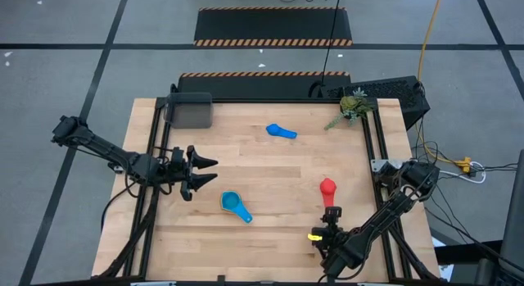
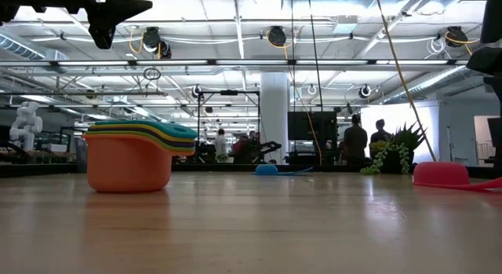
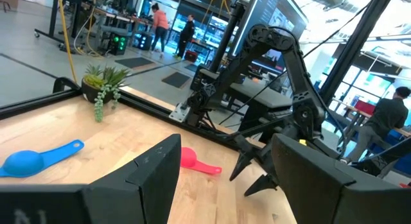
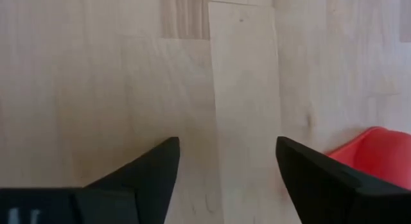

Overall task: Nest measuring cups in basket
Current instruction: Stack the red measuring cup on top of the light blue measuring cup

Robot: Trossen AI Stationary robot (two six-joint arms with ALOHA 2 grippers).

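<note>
Right tool (image 1: 332,214) hangs low over the near right part of the counter (image 1: 270,237), fingers spread and pinching nothing; its own wrist view shows bare wood between the two dark fingers, with the red cup (image 4: 371,155) just off to one side. From above, that red cup (image 1: 327,188) lies on the wood just beyond the tool tips, apart from them, so it reads as set down there or not yet taken; which of the two I cannot tell. Left tool (image 1: 199,173) is held above the counter's left side, fingers parted with nothing between them, pointing toward the middle; probably parked there to be in reach of the stack. The stack of nested cups (image 2: 140,152) stands upright on the wood, orange outermost with yellow, green and blue rims showing inside; from above only its blue top and handle show (image 1: 236,206), in the near middle, just beside the left tool. One light blue cup (image 1: 280,131) lies alone toward the far side, near the plant sprig (image 1: 352,106). The basket (image 1: 189,111) sits at the far left corner, well apart from every cup; nothing is visible in it. Judgement: nesting is partly done on the open counter, and two loose cups and the move to the basket remain.
</note>
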